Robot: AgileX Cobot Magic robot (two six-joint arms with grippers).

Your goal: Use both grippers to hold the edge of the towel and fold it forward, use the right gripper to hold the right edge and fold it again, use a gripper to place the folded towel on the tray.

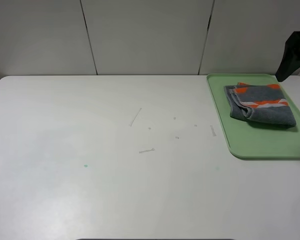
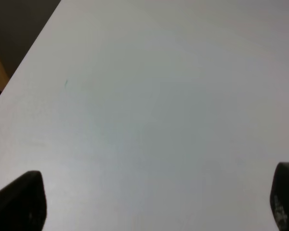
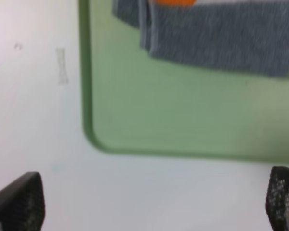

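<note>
Exterior high view: the folded gray towel [image 1: 261, 104] w/ orange and white stripes lies on the green tray [image 1: 250, 146], at the far right of the white table [image 1: 105, 165]. It sits in the back half of the tray, apart from the front rim. The dark shape [image 1: 293, 52] at the tray's far right corner is the right gripper, held up over the table.

Right wrist view: the right gripper [image 3: 154, 199] is held up above the table, looking down, jaws spread wide w/ nothing between them. One dark fingertip [image 3: 19, 202] shows at each lower corner. The tray's rounded front corner [image 3: 94, 137] is just ahead of the gripper, and the towel [image 3: 216, 41] is farther ahead, well apart from the fingers.

Left wrist view: the left gripper [image 2: 156, 202] also hangs above bare table [image 2: 149, 106], jaws wide apart, holding nothing. Its fingertips [image 2: 21, 202] are off the table top. A tiny green speck [image 2: 65, 83] is ahead of it, near the table edge.
</note>
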